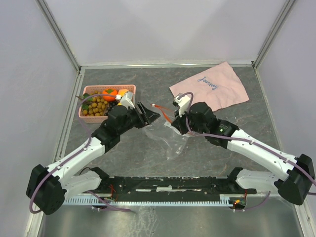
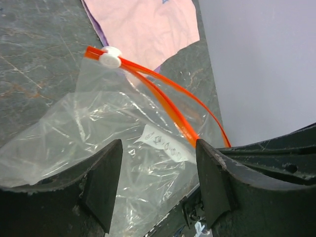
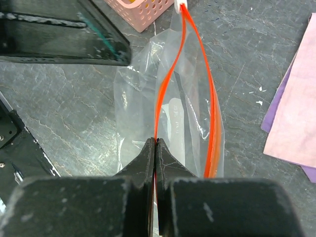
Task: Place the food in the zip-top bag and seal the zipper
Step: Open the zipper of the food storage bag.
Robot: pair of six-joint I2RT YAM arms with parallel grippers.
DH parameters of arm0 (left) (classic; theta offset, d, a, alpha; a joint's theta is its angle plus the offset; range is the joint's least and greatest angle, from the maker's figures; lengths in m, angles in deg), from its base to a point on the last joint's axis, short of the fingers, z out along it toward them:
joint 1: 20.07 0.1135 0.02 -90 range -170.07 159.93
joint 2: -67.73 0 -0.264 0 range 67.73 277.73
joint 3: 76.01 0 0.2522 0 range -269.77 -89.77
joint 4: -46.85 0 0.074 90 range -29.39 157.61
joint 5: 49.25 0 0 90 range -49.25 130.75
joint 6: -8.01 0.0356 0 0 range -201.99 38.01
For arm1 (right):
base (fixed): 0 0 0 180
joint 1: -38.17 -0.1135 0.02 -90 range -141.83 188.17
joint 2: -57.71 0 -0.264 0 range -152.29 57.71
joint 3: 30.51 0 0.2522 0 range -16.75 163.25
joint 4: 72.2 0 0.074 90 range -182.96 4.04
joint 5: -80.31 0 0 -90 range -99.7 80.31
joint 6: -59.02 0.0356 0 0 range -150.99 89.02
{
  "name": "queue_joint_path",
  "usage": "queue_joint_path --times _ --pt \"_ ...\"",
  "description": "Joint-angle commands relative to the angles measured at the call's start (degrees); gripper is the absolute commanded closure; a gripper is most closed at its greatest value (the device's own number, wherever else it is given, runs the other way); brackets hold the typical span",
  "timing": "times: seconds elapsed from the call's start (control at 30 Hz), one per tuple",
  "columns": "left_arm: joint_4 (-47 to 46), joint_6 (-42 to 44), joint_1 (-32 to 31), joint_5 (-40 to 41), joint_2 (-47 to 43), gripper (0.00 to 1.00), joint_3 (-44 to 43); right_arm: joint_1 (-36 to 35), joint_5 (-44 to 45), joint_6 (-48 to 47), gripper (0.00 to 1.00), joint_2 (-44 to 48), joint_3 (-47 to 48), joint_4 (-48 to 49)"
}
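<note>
Right gripper (image 3: 155,143) pinches the zipper (image 3: 160,94) on the zip-top bag (image 3: 133,98); left gripper (image 2: 158,148) spread.
Only the top view shows "Journey" on the pink cloth (image 1: 224,94).

The bag (image 2: 94,123) is showing clear, its zipper (image 2: 168,101) glowing orange-red beside a white slider (image 2: 109,58). The cloth (image 2: 148,29) is showing pink with blue writing. The pink basket (image 1: 82,109) is showing tan berries (image 1: 97,106). The table (image 1: 138,153) is showing grey marbling.
</note>
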Motion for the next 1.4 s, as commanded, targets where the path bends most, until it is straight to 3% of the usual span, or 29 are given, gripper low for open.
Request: queue_joint_path --times 0.0,0.63,0.77,0.97,1.07,1.37 --pt "-5.89 -3.25 -1.39 -1.3 1.98 0.32 -3.46 -2.32 4.13 -1.81 0.98 -0.27 3.07 2.19" --pt "-3.06 -1.29 -6.08 2.01 9.66 0.35 -7.07 -5.84 5.88 -7.53 0.98 -1.95 6.03 2.4" --pt "-3.03 -0.71 -6.43 1.77 10.54 0.49 -8.21 -6.01 4.68 -8.96 0.98 -2.85 6.96 1.94" --pt "-3.07 0.96 -6.56 2.88 9.82 0.83 -8.71 -6.15 3.03 -8.93 0.94 -3.53 7.71 0.74" --pt "-3.04 2.34 -6.58 3.73 8.72 0.95 -8.5 -6.15 2.99 -7.99 0.89 -3.03 8.2 -0.71" --pt "-1.55 11.22 -6.64 5.86 6.02 0.97 -8.52 -6.14 5.06 -3.86 0.58 -0.86 16.13 -12.65"
